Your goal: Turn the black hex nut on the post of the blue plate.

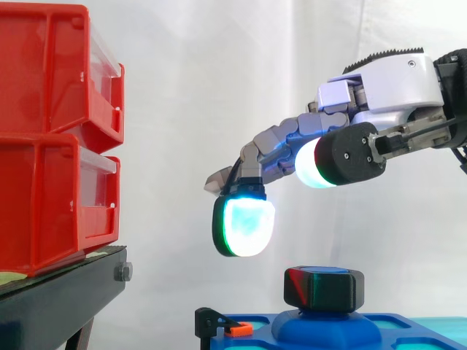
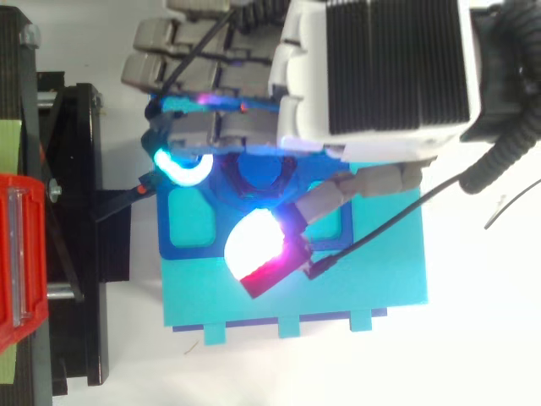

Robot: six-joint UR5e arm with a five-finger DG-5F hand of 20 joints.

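The black hex nut [image 1: 323, 289] sits on the post of the blue plate [image 1: 408, 329], low in the side view. My hand [image 1: 394, 80] hovers above it and touches nothing. Its fingers reach down and to the left in a loose curve, and a cyan-glowing fingertip [image 1: 244, 224] hangs left of the nut and higher. The thumb pad [image 1: 321, 160] is above the nut. From above, the hand [image 2: 380, 68] covers much of the nut [image 2: 254, 173], and the blue plate [image 2: 193, 228] lies on a cyan base [image 2: 380, 271]. The hand is open.
Two stacked red bins [image 1: 51, 138] stand on a black stand [image 1: 58, 299] to the left. A small black clip [image 1: 208, 319] with an orange piece [image 1: 239, 329] sits at the plate's left edge. The white curtain hangs behind.
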